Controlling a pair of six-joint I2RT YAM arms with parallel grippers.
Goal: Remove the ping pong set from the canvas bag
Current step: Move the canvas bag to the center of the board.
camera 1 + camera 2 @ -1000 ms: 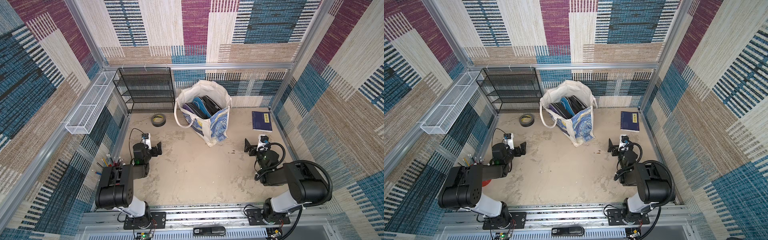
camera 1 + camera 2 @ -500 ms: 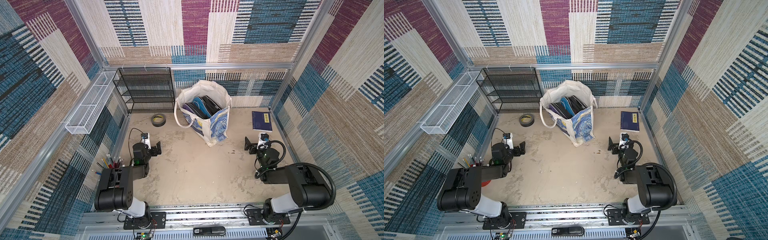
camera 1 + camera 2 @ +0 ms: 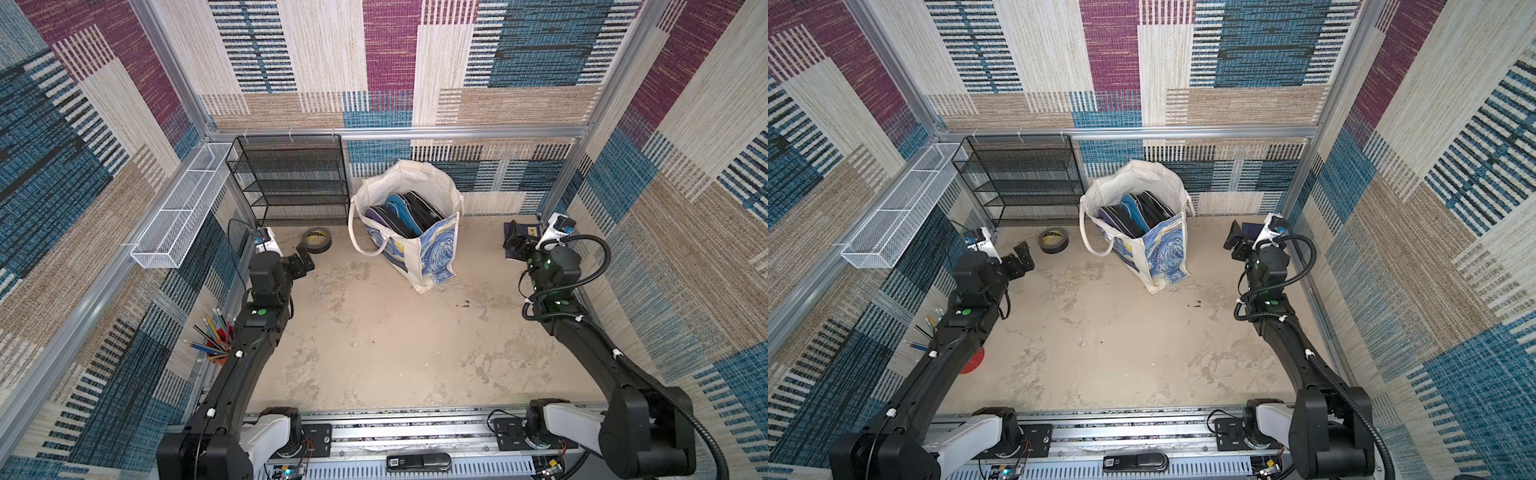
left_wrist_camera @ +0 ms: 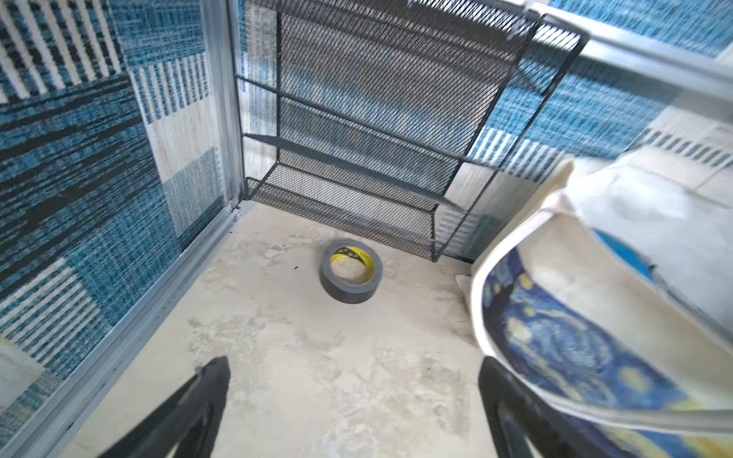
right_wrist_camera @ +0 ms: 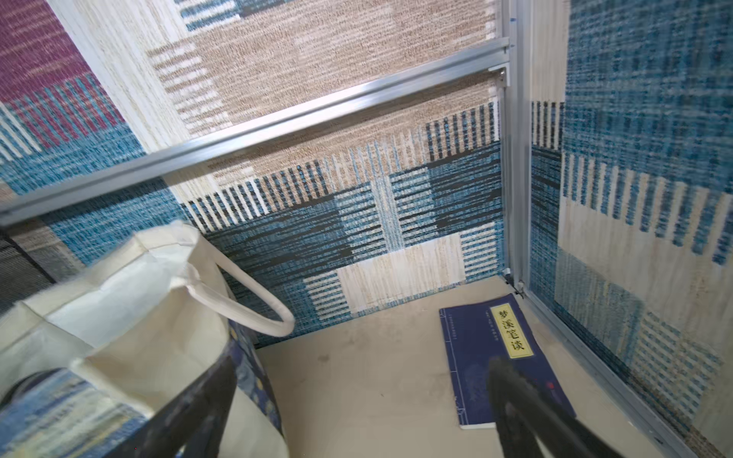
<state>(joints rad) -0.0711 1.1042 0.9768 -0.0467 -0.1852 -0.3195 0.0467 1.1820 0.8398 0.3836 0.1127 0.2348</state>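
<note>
Cream canvas bag (image 3: 432, 253), blue starry print: upright at twelve o'clock, mouth gaping, apparently for top access.
Ping pong set (image 3: 401, 212), flat dark-and-blue cases: on edge inside.
Left gripper (image 3: 304, 261) at the bag's nine, right gripper (image 3: 515, 241) at three: jaws spread, empty, likely staged to reach in.

Inside the canvas bag (image 3: 419, 257), the flat cases (image 3: 399, 212) show only their upper edges. Which one holds the ping pong set is unclear, perhaps the blue one. The left wrist view blurs the bag and crops it. A finger (image 5: 527, 408) of the right gripper (image 5: 361, 368) covers part of the blue book (image 5: 476, 349). The left arm (image 3: 951, 332) hides most of the red pencil cup (image 3: 973, 360).
</note>
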